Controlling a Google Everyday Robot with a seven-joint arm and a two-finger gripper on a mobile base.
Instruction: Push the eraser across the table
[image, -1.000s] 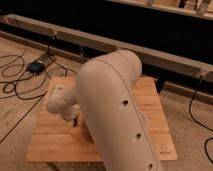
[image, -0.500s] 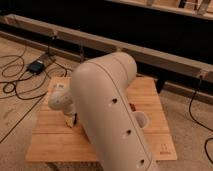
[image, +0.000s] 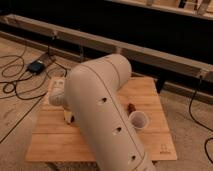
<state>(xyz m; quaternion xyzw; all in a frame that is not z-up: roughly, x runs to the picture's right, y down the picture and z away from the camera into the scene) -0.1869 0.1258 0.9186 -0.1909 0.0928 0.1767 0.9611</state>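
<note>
The light-wood planked table (image: 150, 145) fills the middle of the camera view. My large white arm (image: 107, 115) crosses it from the lower right to the left and hides much of the top. My gripper (image: 68, 116) hangs below the wrist (image: 57, 95), low over the left part of the table. A small dark bit (image: 73, 119) shows right beside it; I cannot tell whether it is the eraser. No clear black eraser block is in view; the arm may hide it.
A white cup (image: 138, 120) stands on the right half of the table, with a small brown object (image: 131, 107) just behind it. Black cables (image: 15, 85) and a dark box (image: 36, 66) lie on the floor at left. A long rail (image: 160, 54) runs behind the table.
My arm has swung a little to the left and lower over the table, showing more of the right half with the white cup. The gripper stays at the left side.
</note>
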